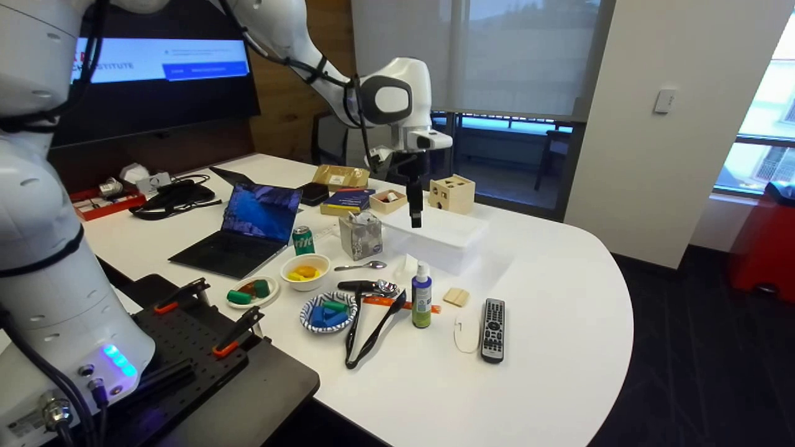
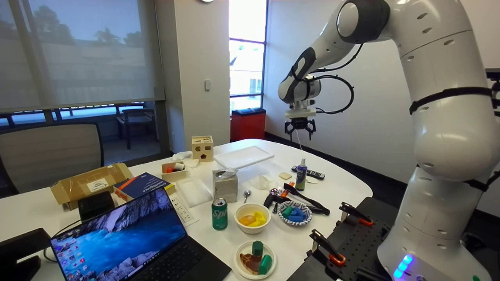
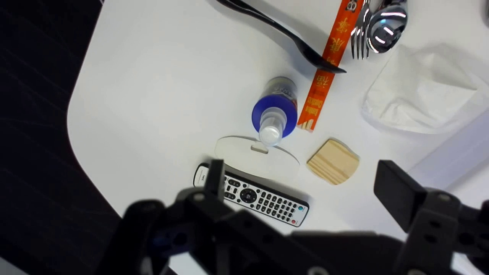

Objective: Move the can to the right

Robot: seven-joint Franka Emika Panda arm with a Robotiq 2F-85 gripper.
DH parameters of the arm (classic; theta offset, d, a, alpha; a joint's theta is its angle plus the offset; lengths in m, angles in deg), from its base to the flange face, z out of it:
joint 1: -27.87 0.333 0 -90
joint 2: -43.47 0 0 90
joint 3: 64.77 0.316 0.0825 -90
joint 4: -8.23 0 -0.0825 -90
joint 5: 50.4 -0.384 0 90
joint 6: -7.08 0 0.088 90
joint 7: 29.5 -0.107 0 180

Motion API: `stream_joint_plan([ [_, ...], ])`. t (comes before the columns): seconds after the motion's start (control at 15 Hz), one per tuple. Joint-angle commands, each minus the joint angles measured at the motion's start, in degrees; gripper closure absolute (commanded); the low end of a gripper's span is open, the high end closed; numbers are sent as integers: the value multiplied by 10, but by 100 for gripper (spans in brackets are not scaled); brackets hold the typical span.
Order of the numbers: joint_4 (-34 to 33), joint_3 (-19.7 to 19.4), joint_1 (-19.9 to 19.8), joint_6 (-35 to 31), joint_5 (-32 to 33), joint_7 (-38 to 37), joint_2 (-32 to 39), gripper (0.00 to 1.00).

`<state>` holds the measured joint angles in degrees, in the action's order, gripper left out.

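The only plain can in view is a green Sprite can [image 1: 304, 241], standing upright between the laptop, the tissue box and a white bowl; it also shows in an exterior view [image 2: 220, 214]. It is out of the wrist view. My gripper [image 1: 415, 223] is open and empty, held above the table well away from the can; it also shows in an exterior view [image 2: 300, 137]. In the wrist view the open fingers [image 3: 301, 177] hang above the table near the remote [image 3: 267, 202] and a wooden piece [image 3: 333, 162].
A spray bottle [image 3: 274, 103] stands upright near the remote. The tissue box [image 1: 361, 236], the white bowl [image 1: 305, 279] and the laptop [image 1: 248, 239] flank the can. Black tongs [image 1: 376, 335], a patterned bowl [image 2: 295, 223] with blocks and a large white box [image 1: 447, 242] also occupy the table.
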<state>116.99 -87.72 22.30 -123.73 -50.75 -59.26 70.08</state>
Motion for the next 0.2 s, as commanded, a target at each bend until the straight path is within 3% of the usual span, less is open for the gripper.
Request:
stream_joint_plan([
  [0.0,11,19,5,49,35,-7,-50,0],
  [0.13,8,30,4,59,42,-8,-58,0],
])
